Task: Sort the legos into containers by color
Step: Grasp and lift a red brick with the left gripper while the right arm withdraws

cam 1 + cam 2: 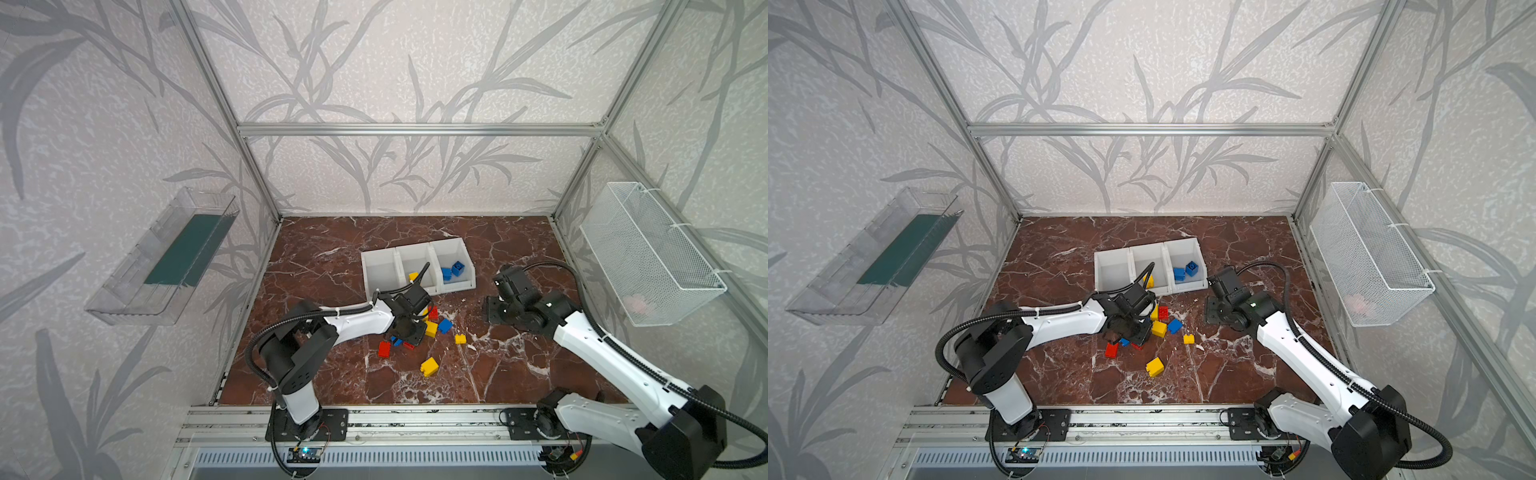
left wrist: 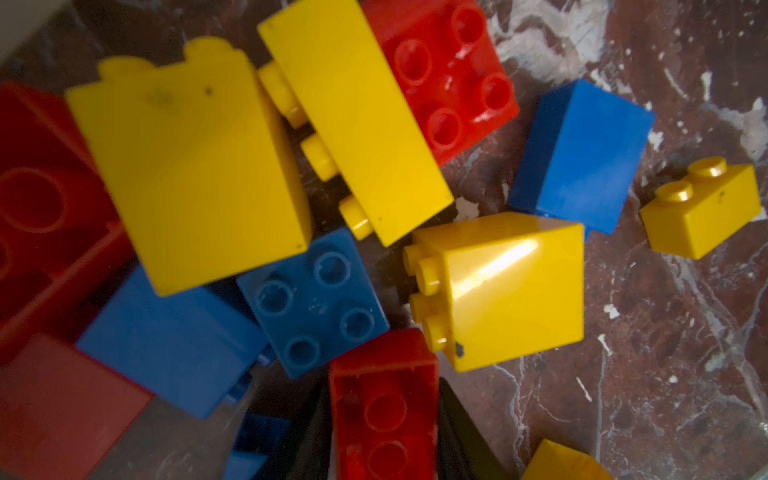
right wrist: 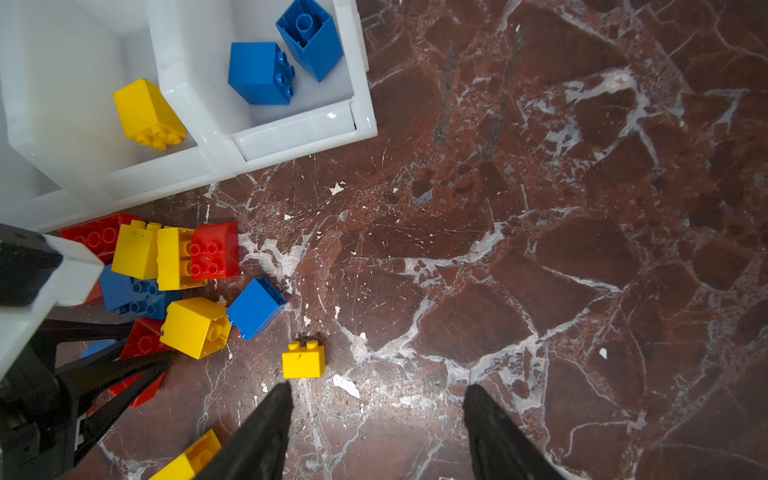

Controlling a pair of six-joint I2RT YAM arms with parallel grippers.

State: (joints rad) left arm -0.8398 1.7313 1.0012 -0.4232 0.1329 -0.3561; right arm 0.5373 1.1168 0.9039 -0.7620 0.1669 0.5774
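Ok, left hand (image 2: 383, 386) is down in the loose pile, closed on a red lego (image 2: 386, 432). Black fingers (image 2: 311, 440) press on both its sides, hollow underside toward the wrist cam. Can't tell if that brick touches the counter (image 1: 519, 353) or sits just off it.

Pile (image 3: 178, 266) sits on the red-brown marble counter just in front of the containers (image 1: 376, 270). It's a mix of red, yellow and blue legos, some touching or leaning on each other, nearest ones right by the bins' low front edge.

Containers = 3 white bins joined in a row, mid-counter toward the back. Right-end bin has two blue legos (image 3: 259, 72); middle bin has one yellow lego (image 3: 147, 114) on its side.

Strays:
- small yellow lego (image 3: 303, 359), upright, apart from the pile on its right
- big yellow lego (image 1: 429, 366), nearer the front edge
- loose red lego (image 1: 384, 349), on the pile's left in a top view

Right hand (image 3: 377, 388) is open w/ nothing btw the jaws, hovering over bare counter just beside the small yellow lego, right of the pile.
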